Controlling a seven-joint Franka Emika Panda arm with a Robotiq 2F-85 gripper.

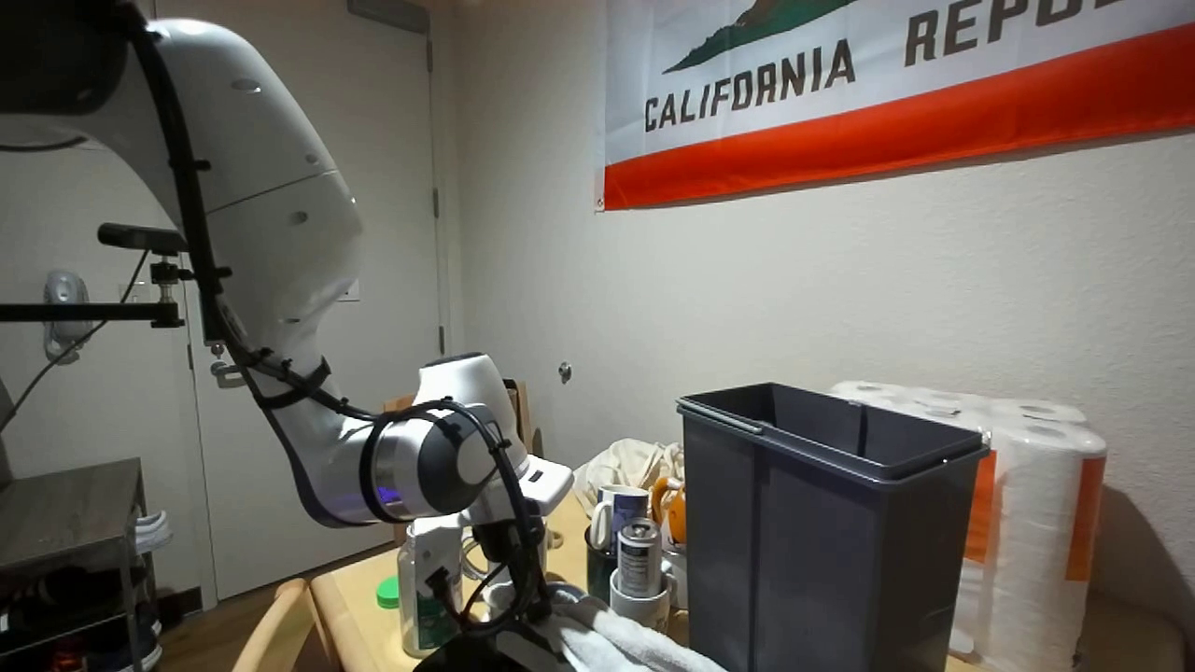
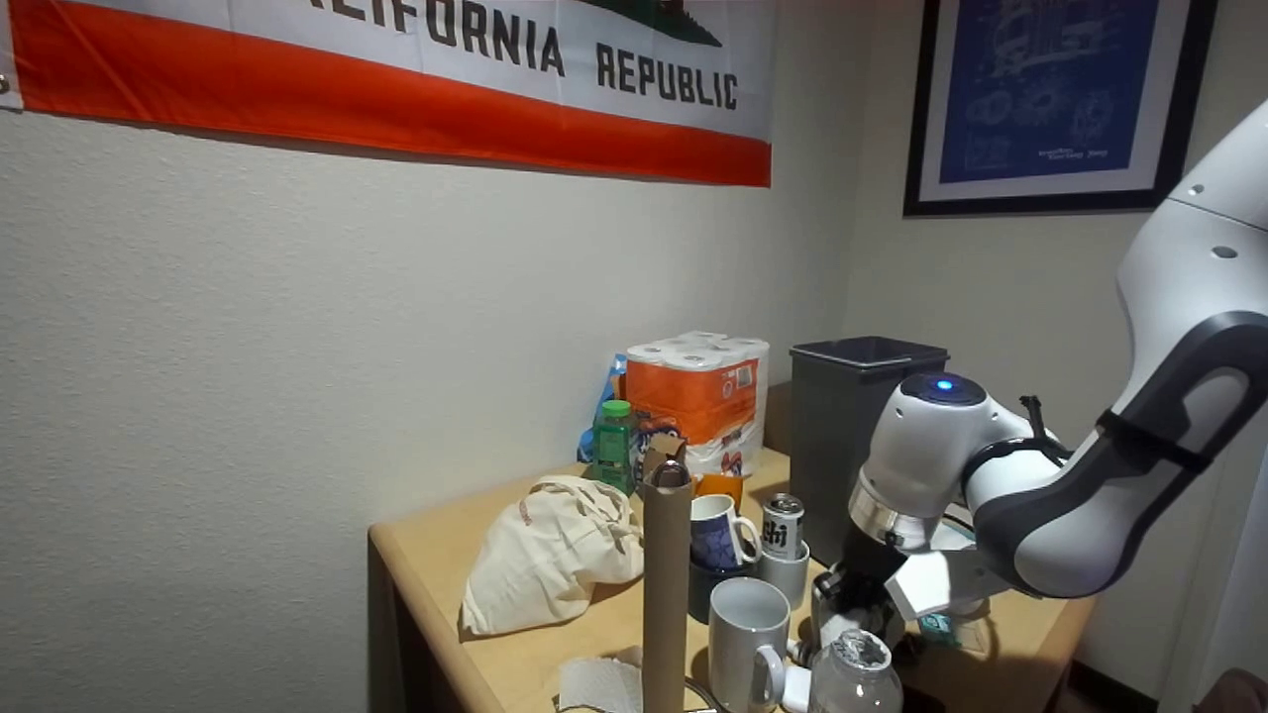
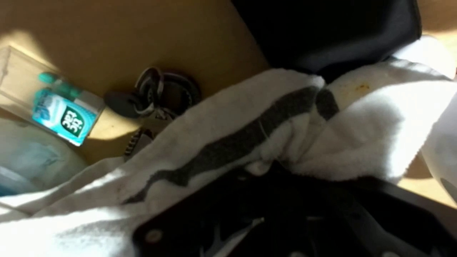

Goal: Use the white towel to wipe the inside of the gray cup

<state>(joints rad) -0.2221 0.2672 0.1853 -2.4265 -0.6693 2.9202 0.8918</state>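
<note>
My gripper [image 3: 276, 173] is shut on the white towel [image 3: 357, 139], which has a dark stripe and hangs in folds on both sides of the fingers. In an exterior view the towel [image 1: 621, 642] spreads from the gripper [image 1: 534, 611] toward the bin. In an exterior view the gripper [image 2: 854, 599] is low over the table, behind a clear jar. A light gray mug [image 2: 745, 639] stands upright beside the gripper, apart from it; it is the likeliest gray cup. Its inside is mostly hidden. A pale cup edge [image 3: 442, 142] shows at the right of the wrist view.
A tall dark bin [image 1: 831, 551] stands close to the gripper. A clear jar [image 2: 854, 678], a cardboard tube [image 2: 666, 594], a can [image 2: 783, 525] in a cup and a blue-white mug [image 2: 718, 535] crowd the table. Keys [image 3: 153, 92] and a Tic Tac box [image 3: 66, 114] lie near the towel.
</note>
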